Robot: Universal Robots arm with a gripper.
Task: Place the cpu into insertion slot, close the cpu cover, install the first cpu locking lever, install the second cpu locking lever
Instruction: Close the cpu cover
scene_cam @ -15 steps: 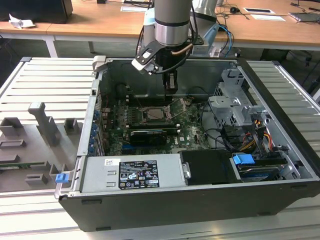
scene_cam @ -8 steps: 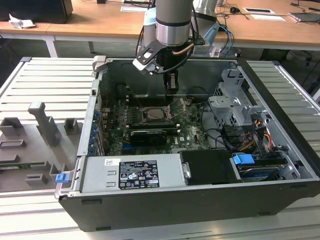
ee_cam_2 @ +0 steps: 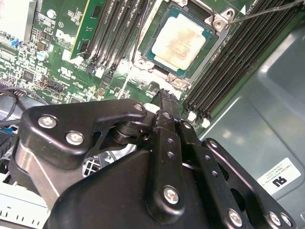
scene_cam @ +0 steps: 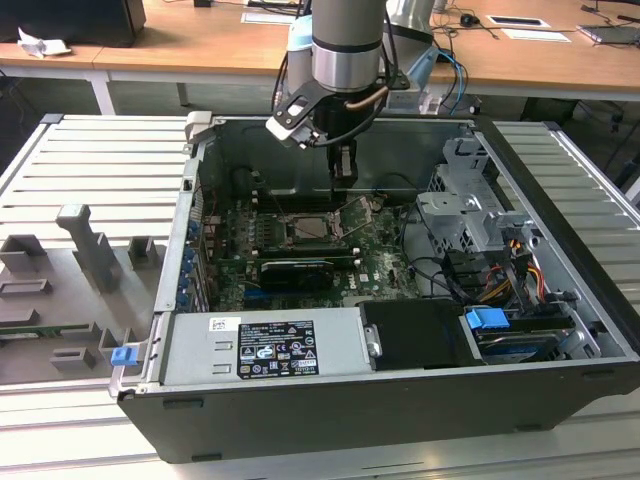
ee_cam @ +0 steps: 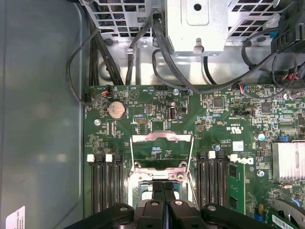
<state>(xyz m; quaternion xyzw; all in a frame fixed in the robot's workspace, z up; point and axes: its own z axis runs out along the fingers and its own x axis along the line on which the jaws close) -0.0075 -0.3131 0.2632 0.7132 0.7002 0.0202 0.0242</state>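
The cpu (ee_cam_2: 180, 40), a pale beige square chip, lies flat in the insertion slot (ee_cam_2: 167, 67) on the green motherboard (ee_cam_2: 71, 57). The cpu cover (ee_cam: 162, 139), a thin silvery frame with a cut-out middle, stands swung open on its hinge just beyond the slot. A thin lever wire (ee_cam_2: 267, 12) runs off from the slot's corner. My gripper (ee_cam: 164, 186) hovers close above the slot's edge next to the cover's hinge, its black fingers pressed together with nothing between them. In the exterior view the gripper (scene_cam: 344, 178) hangs inside the open computer case above the insertion slot (scene_cam: 312, 228).
Long black memory slots (ee_cam: 105, 186) flank the socket on both sides. Black cables (ee_cam: 162, 52) and a grey drive cage (scene_cam: 470, 215) sit past the board. A power supply (scene_cam: 265, 345) lies at the case front. The case walls (scene_cam: 190, 215) fence in the board.
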